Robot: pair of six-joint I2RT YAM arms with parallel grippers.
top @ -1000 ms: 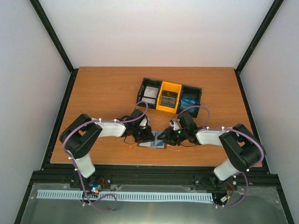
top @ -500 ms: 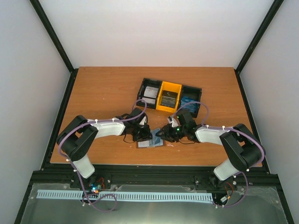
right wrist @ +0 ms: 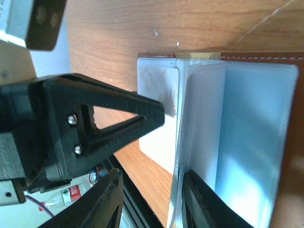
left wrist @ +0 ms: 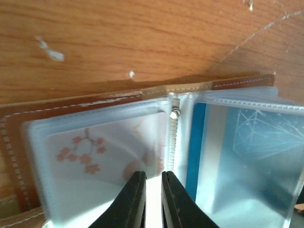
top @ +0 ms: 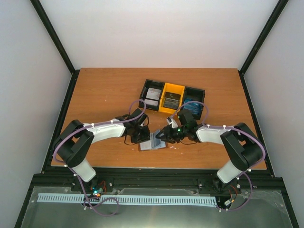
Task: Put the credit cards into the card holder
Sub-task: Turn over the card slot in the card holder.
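Observation:
The brown card holder (top: pixel 153 144) lies open near the table's front edge, its clear sleeves fanned. In the left wrist view its cover (left wrist: pixel 71 108) frames a white blossom-print credit card (left wrist: pixel 80 152) in the left sleeve and a blue card (left wrist: pixel 251 142) in the right one. My left gripper (left wrist: pixel 153 183) is nearly shut, a thin slit between its fingers, tips at the white card's (right wrist: pixel 156 137) edge. My right gripper (right wrist: pixel 152 175) is open, with an upright sleeve edge (right wrist: pixel 176 190) leaning against its right finger. More credit cards (top: pixel 171 99) lie in the tray.
A black-and-yellow three-compartment tray (top: pixel 142 94) stands behind the holder, with whitish, dark and blue cards. Both arms (top: pixel 107 130) meet over the holder close to the table's front edge (top: pixel 152 166). Black frame posts rise at the back corners.
Both grippers have shifted a little away from the front edge, the left one also drifting to the left. A sleeve now stands up between them.

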